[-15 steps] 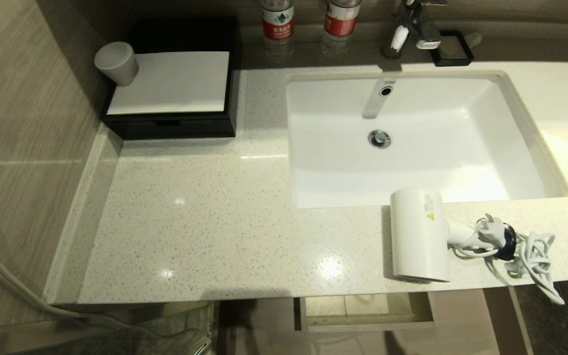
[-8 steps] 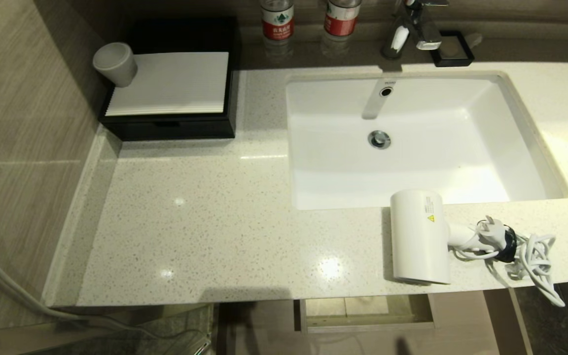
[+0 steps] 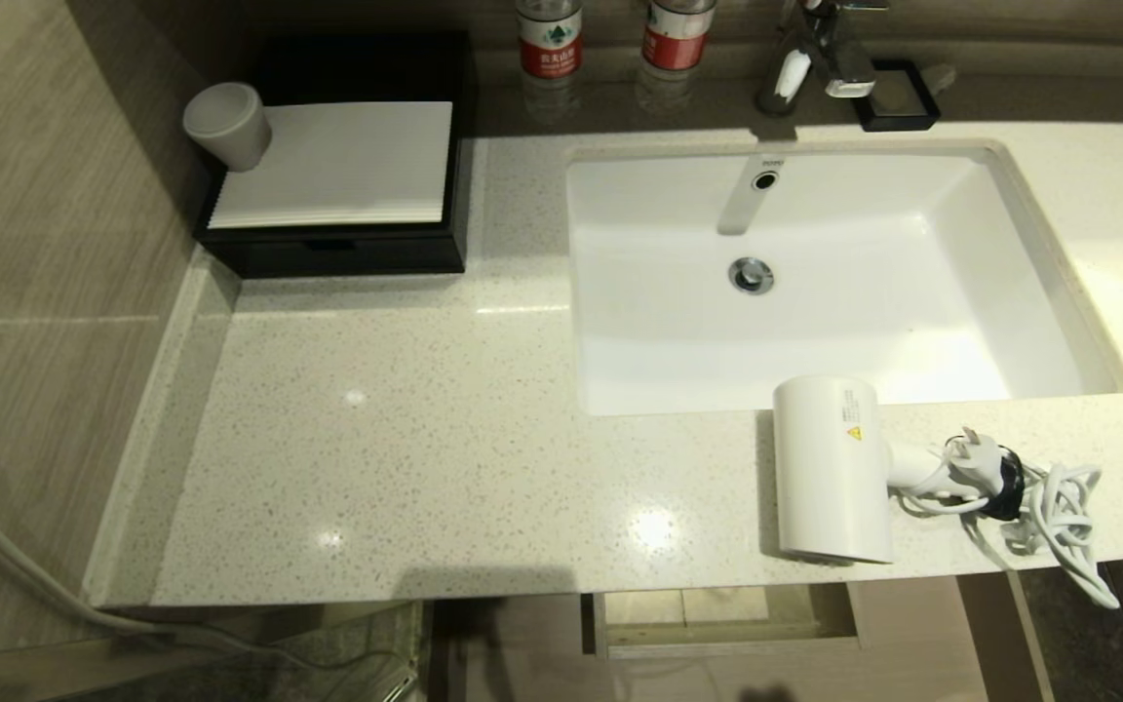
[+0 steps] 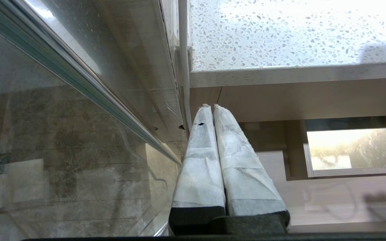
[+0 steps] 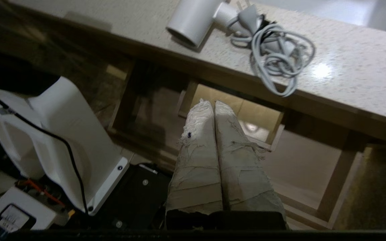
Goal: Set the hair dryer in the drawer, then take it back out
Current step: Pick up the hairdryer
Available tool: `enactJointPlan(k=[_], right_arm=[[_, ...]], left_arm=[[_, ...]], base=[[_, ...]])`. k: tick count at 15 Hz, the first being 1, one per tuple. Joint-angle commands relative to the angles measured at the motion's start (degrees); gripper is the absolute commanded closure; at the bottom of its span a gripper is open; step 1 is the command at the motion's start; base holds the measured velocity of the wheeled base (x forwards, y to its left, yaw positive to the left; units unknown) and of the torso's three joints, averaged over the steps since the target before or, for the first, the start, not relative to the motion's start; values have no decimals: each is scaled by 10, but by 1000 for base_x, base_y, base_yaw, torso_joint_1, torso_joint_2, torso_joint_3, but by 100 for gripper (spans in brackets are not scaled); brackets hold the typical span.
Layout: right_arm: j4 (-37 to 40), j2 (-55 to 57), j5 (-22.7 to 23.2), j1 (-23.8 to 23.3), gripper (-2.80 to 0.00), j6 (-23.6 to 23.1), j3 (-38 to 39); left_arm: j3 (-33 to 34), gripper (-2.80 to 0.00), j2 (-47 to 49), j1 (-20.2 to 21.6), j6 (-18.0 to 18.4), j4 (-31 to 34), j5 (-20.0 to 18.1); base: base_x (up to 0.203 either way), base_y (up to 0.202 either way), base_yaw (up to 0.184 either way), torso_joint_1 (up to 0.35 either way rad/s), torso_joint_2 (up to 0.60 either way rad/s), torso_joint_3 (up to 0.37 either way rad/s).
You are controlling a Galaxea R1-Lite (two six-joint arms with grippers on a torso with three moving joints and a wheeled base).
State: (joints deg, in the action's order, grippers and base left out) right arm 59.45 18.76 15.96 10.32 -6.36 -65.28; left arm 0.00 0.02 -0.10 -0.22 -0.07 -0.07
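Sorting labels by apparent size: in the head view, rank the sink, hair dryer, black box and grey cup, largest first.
1. sink
2. black box
3. hair dryer
4. grey cup

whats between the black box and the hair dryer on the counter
Head view: bare speckled countertop from the black box to the hair dryer, plus the near left corner of the sink.

My left tool (image 4: 212,107) sits parked, its taped fingers pressed together and empty. My right tool (image 5: 213,103) is likewise closed, holding nothing, angled downward.
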Motion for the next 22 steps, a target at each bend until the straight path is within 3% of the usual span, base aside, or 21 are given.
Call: enactJointPlan(k=[1, 3, 6, 10, 17, 22], right_arm=[[-13, 33, 10, 60, 0, 10, 59], [-14, 58, 12, 83, 0, 35, 88], [-33, 67, 21, 126, 0, 31, 188], [-191, 110, 21, 149, 0, 14, 308], [-278, 153, 10, 148, 0, -22, 337], [-352, 192, -55, 146, 0, -58, 367]], left_arm=[[0, 0, 0, 0, 0, 0, 0], [1, 0, 0, 0, 0, 0, 0], [1, 0, 0, 0, 0, 0, 0], [1, 0, 0, 0, 0, 0, 0], [0, 0, 0, 0, 0, 0, 0], [0, 0, 0, 0, 0, 0, 0]], base=[[0, 0, 0, 0, 0, 0], [0, 0, 0, 0, 0, 0], [0, 0, 0, 0, 0, 0], [0, 0, 0, 0, 48, 27], [0, 0, 0, -41, 91, 54], [0, 0, 0, -18, 31, 16]])
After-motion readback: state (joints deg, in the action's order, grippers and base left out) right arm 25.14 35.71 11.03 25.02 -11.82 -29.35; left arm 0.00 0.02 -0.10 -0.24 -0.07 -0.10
